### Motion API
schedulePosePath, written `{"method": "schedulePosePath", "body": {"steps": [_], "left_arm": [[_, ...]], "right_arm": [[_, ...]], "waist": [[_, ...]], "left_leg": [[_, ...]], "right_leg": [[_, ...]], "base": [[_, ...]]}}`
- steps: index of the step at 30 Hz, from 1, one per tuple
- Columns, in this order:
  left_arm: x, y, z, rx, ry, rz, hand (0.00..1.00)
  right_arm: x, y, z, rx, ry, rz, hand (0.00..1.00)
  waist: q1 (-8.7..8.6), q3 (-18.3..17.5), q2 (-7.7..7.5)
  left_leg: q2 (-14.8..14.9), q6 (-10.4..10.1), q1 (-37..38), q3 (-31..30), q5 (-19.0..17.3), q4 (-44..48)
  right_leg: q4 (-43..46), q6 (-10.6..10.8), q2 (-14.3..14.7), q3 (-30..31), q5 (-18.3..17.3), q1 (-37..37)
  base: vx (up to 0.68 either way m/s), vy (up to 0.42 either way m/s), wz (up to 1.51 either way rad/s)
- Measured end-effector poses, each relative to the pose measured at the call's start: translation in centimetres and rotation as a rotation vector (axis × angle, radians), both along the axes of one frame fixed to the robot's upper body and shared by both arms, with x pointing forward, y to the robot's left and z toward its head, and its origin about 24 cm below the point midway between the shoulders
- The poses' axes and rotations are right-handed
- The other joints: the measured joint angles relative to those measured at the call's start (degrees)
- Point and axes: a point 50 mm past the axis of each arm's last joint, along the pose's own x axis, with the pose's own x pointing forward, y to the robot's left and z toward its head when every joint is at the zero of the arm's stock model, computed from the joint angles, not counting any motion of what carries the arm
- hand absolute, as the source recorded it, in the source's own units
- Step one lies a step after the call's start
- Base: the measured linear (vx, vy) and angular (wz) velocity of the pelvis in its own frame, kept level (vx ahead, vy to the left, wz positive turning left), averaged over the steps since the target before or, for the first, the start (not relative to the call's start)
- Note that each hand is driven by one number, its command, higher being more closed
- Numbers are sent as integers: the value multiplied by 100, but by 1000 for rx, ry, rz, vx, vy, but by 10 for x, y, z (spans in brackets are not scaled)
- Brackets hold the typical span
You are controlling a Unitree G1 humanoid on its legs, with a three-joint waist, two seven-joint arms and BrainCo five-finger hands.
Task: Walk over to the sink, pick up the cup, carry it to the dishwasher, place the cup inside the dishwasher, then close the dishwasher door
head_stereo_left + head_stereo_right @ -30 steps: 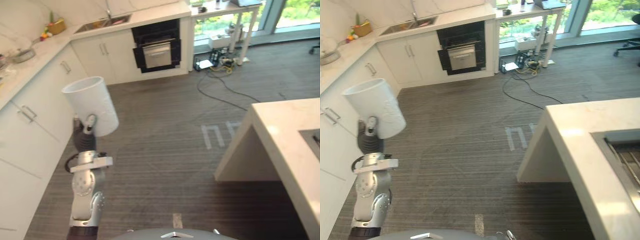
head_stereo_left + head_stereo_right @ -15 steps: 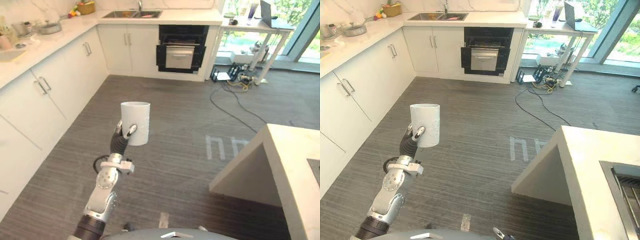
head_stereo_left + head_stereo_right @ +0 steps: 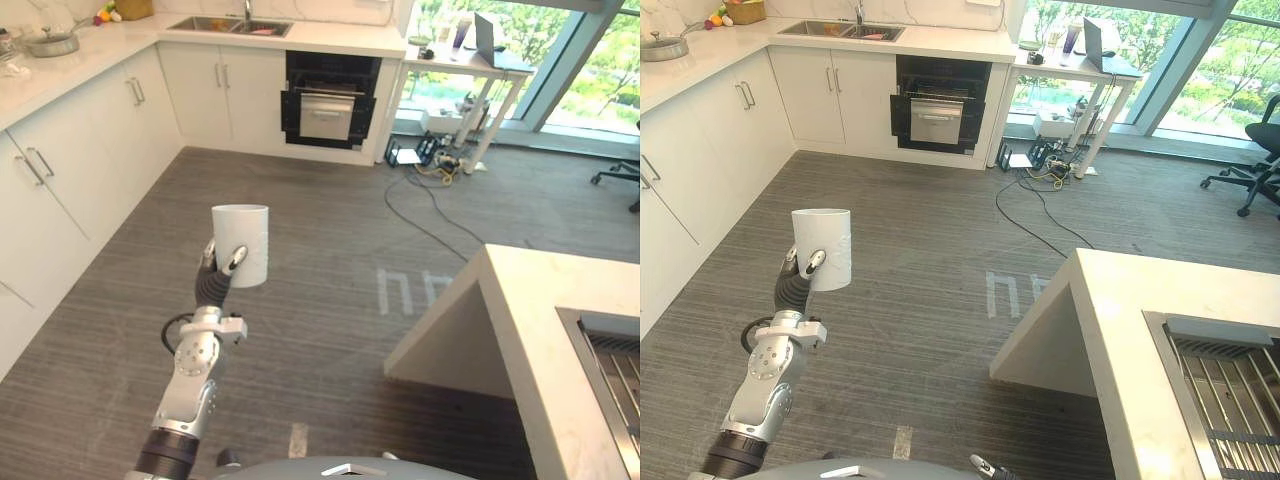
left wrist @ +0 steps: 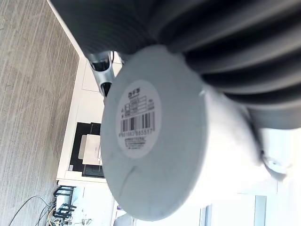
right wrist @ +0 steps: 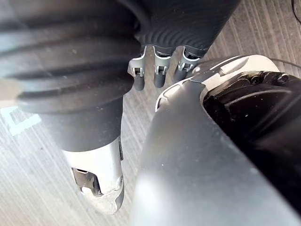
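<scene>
White cup (image 3: pixel 241 243): embossed walls, with a white label bearing a black barcode on its base. Left hand (image 3: pixel 212 278): dark ribbed cover, silver fingers with dark tips. Right hand (image 5: pixel 159 70): dark ribbing, silver fingers tipped dark. Floor (image 3: pixel 330 230): grey-brown with fine parallel stripes and pale block marks (image 3: pixel 405 290). Cabinets (image 3: pixel 90 130): white with silver handles. Dishwasher (image 3: pixel 328 100): black with a silver front panel. Island top (image 3: pixel 545 320): cream-white.

Pan (image 3: pixel 52 43) on white countertop (image 3: pixel 95 55)
</scene>
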Motion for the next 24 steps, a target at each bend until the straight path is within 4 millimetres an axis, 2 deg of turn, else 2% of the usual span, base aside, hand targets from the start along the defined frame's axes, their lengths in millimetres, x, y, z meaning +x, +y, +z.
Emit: {"method": "schedulePosePath", "body": {"steps": [5,7,9,12,13,16,18,20,21,22,23,24], "left_arm": [[-2,16,-3,-51,18,72,100],[-9,30,-10,-120,52,141,100],[-14,35,-16,-177,86,165,100],[-16,31,-23,-234,129,155,100],[-16,27,-25,-252,141,150,100],[-16,22,-25,-273,141,125,100],[-14,19,-21,-279,122,104,100],[-11,16,-15,-278,96,85,100],[-8,13,-11,-274,85,60,100],[-8,10,-9,-273,78,45,100],[-3,3,-5,-262,63,15,100],[1,-4,-6,-237,75,-21,100]], "right_arm": [[-4,-2,0,-5,-5,-35,0],[-7,0,-1,-22,1,-78,0],[-9,-5,-1,-61,6,-120,0],[-5,-12,1,-148,2,-131,0],[-5,-15,2,-190,-6,-90,0],[2,-17,4,-225,-52,-67,0],[8,-16,5,-229,-80,-70,0],[8,-16,5,-228,-79,-86,0],[6,-16,5,-227,-72,-109,0],[2,-16,4,-229,-63,-117,0],[4,-19,5,-241,-69,-121,0],[3,-20,5,-245,-71,-125,0]], "waist": [[-6,30,42],[4,69,90],[2,89,156],[62,230,246],[49,226,300],[10,219,314],[34,212,302],[142,198,209],[197,151,129],[181,115,76],[155,165,154],[163,175,127]], "left_leg": [[51,8,65,143,20,39],[71,10,195,219,18,43],[79,30,217,316,15,74],[61,235,76,320,-119,507],[30,235,75,285,-120,503],[-81,246,74,288,-196,498],[-144,272,-60,287,-520,766],[-223,435,-420,298,-1035,1656],[-300,675,-637,378,-1444,2323],[-374,731,-687,459,-1616,2598],[-366,569,-731,345,-2063,2950],[-456,622,-584,216,-2229,2980]], "right_leg": [[-39,-20,51,53,35,83],[-52,-21,67,143,35,181],[-50,-27,69,140,28,207],[7,5,-11,99,-35,238],[105,18,-53,29,-100,235],[472,104,-222,-150,-321,189],[721,203,-367,-182,-529,132],[1100,330,-670,-247,-762,83],[1244,441,-882,-469,-801,193],[1472,567,-944,-501,-774,262],[2680,350,-1178,-359,-706,-83],[3988,-373,-1426,69,-152,-636]], "base": [[-4,-5,-4],[-26,-31,-14],[-41,-25,-1],[-70,-15,6],[-79,-9,19],[-34,10,35],[12,60,36],[66,130,37],[116,151,38],[204,175,75],[208,193,88],[201,201,84]]}}
